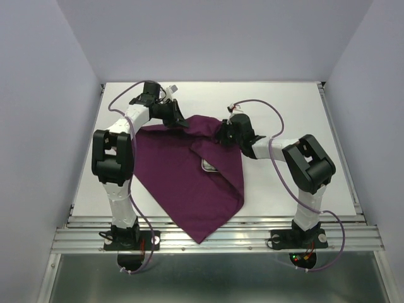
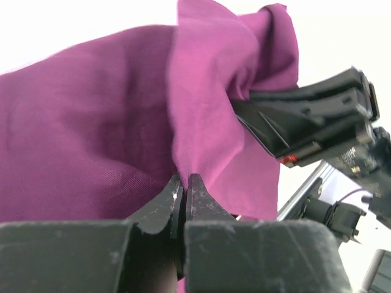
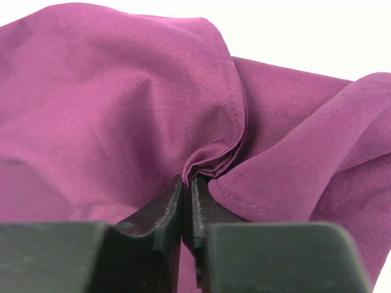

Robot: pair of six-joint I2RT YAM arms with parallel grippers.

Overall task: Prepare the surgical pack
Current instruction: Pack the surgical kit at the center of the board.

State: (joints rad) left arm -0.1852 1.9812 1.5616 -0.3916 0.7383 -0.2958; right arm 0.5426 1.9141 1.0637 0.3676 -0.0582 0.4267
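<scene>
The deep-purple cloth wrap [image 1: 189, 183] lies on the white table, its near corner pointing at the front edge. A small part of the steel tray [image 1: 207, 166] shows under a fold at the middle. My left gripper [image 1: 178, 122] is shut on the cloth's far left edge; in the left wrist view [image 2: 184, 183] a fold [image 2: 201, 122] runs between its jaws. My right gripper [image 1: 225, 134] is shut on the far right edge; in the right wrist view [image 3: 188, 183] bunched cloth [image 3: 214, 160] is pinched. The instruments and gauze are hidden.
The white table [image 1: 284, 107] has grey walls on three sides and a metal rail [image 1: 221, 237] along the front. The right arm's black gripper [image 2: 311, 116] shows close beside the cloth in the left wrist view.
</scene>
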